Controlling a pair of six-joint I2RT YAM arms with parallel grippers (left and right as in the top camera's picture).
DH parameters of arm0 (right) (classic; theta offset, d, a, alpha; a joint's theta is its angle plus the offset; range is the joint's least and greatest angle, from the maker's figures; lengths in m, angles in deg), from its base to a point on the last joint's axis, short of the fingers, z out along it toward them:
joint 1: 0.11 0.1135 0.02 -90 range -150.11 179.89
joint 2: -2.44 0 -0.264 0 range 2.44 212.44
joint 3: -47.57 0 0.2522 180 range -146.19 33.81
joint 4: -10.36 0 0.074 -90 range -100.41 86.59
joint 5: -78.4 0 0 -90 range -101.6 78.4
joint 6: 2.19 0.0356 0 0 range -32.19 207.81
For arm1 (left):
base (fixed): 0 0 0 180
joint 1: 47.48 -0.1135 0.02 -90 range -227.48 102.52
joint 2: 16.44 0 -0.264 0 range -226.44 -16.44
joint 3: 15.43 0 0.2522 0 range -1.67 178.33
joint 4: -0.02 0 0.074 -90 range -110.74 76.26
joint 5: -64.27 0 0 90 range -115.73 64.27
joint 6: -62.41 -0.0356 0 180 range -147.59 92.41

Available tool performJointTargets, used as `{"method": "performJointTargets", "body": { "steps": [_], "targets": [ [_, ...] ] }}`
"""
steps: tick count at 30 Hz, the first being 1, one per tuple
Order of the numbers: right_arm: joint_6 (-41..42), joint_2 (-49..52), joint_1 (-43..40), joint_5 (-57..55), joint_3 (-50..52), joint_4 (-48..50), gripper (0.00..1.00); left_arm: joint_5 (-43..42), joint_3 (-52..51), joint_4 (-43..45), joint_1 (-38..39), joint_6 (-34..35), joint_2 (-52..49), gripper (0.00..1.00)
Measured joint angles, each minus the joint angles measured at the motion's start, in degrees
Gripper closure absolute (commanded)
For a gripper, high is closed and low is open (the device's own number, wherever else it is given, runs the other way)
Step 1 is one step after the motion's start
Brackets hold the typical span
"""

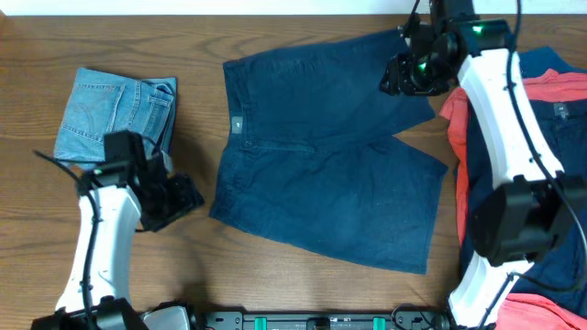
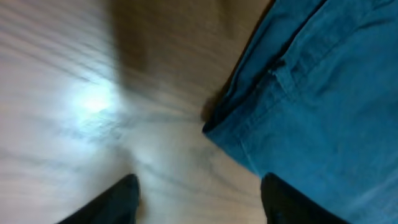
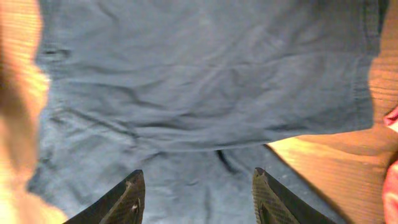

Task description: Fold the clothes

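Lying flat under the half-open right gripper, the shorts await folding — jeans beside the empty, spread left gripper look done, a pile waits.

A robotics lab bench: left arm and right arm mounted on a black rail at a wood-grain table.

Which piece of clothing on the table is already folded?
The light blue jeans on the left: they form a compact square. The dark blue shorts in the middle lie spread open, and the clothes on the right are a loose heap.
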Motion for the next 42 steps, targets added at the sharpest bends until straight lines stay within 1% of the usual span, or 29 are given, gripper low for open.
{"method": "performJointTargets", "body": {
  "steps": [1,4,6,7,9,11,13,15,18,20,22,24,27,30,31,35,36,42],
  "targets": [
    [0.1,-0.3,0.0,0.6,-0.1,-0.3,0.46,-0.5,-1.4,1.5,0.0,0.0,0.0,0.5],
    [0.2,-0.5,0.0,1.7,-0.1,-1.5,0.46,-1.9,-4.6,5.0,0.0,-0.2,-0.5,0.5],
    [0.3,-0.4,0.0,2.0,0.2,-2.9,0.47,-2.6,-5.9,6.0,0.0,-0.2,-1.3,0.51],
    [0.3,-0.4,0.1,2.0,0.5,-3.5,0.5,-3.1,-6.4,6.6,0.0,-0.2,-1.9,0.5],
    [0.3,-0.5,0.5,2.0,2.3,-4.1,0.58,-4.2,-6.9,8.0,0.1,-0.2,-3.4,0.51],
    [0.8,-0.5,1.2,2.1,5.9,-4.1,0.67,-5.1,-7.0,9.9,0.8,-0.2,-5.0,0.51],
    [1.6,-0.5,2.3,2.1,10.4,-3.8,0.72,-5.6,-7.0,11.1,2.3,-0.2,-6.6,0.51],
    [2.6,-0.4,3.4,2.0,15.8,-3.5,0.75,-6.1,-7.0,11.6,3.7,-0.2,-8.0,0.51],
    [4.0,-0.4,4.5,1.9,22.3,-1.5,0.81,-6.4,-7.0,12.3,5.3,-0.2,-9.7,0.5],
    [5.4,-0.4,4.9,1.6,27.4,1.4,0.83,-6.4,-7.0,12.5,5.5,-0.2,-10.0,0.5],
    [6.5,-0.4,5.0,1.5,30.8,3.5,0.88,-6.3,-7.0,12.7,5.6,-0.2,-10.0,0.5],
    [8.3,-0.4,5.0,1.2,34.3,6.0,0.91,-6.2,-7.0,13.0,5.6,-0.2,-10.0,0.5],
    [11.5,-0.4,5.0,-0.2,39.0,10.1,0.93,-6.0,-7.0,13.3,5.6,-0.2,-10.0,0.5],
    [14.5,-1.0,4.9,-0.3,42.4,12.6,0.93,-5.5,-7.0,13.4,5.6,-0.1,-10.0,0.59],
    [15.3,-1.6,5.0,-0.3,43.3,13.7,0.93,-5.4,-7.0,13.4,5.7,-0.2,-10.0,0.63],
    [17.0,-2.9,5.0,-0.3,45.1,15.6,0.93,-4.6,-7.0,13.8,6.4,0.0,-10.0,0.92],
    [17.3,-3.0,5.0,-0.3,45.2,15.7,0.93,-4.2,-7.0,14.2,6.6,0.0,-10.0,0.94],
    [17.9,-3.1,5.0,-1.0,45.3,15.7,0.93,-0.9,-7.0,17.4,7.1,-0.2,-10.0,0.94]
  ]
}}
